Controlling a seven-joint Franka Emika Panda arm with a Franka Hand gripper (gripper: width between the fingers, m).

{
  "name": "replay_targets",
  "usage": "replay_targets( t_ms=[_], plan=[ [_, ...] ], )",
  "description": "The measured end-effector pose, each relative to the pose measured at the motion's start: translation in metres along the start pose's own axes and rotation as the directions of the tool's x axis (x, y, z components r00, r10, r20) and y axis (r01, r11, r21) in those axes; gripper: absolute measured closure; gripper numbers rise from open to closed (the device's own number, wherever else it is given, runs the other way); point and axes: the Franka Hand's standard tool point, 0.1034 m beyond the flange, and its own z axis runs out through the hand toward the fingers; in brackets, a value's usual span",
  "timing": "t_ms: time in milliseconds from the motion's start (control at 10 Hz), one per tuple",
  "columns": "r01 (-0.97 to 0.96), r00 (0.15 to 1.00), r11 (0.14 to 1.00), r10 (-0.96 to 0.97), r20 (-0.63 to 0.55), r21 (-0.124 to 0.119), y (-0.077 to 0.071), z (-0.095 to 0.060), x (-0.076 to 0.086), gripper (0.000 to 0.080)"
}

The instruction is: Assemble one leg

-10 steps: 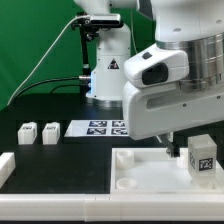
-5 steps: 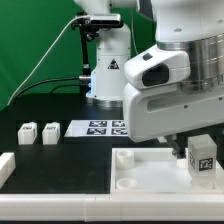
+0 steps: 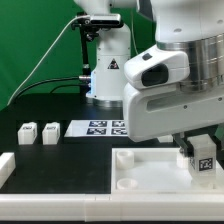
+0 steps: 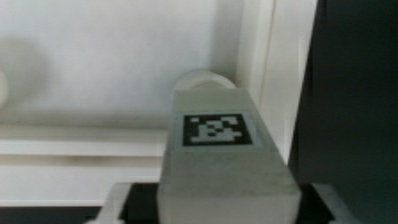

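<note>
My gripper (image 3: 197, 152) is shut on a leg (image 3: 204, 163), a small white peg with a square tag. It holds the leg upright over the right end of the white tabletop (image 3: 150, 172), touching or just above it. In the wrist view the leg (image 4: 222, 150) fills the middle between the fingers (image 4: 125, 205), its far end by the tabletop's raised rim (image 4: 107, 130). Two more legs (image 3: 27, 133) (image 3: 50, 132) stand side by side at the exterior view's left.
The marker board (image 3: 103, 127) lies behind the tabletop, next to the two loose legs. A white block (image 3: 5, 166) sits at the exterior view's left edge. The arm's base (image 3: 105, 70) stands at the back.
The gripper has closed on the leg, staying in place. Nothing else has moved.
</note>
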Motion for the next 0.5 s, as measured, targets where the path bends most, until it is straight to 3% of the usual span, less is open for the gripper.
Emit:
replay_targets(
  t_ms=[200, 500],
  plan=[
    [-0.274, 0.962, 0.962, 0.273, -0.017, -0.001, 0.0009, 0.0006, 0.0006, 0.0508],
    [-0.660, 0.751, 0.751, 0.659, -0.033, -0.008, 0.0033, 0.0001, 0.0001, 0.0507]
  ],
)
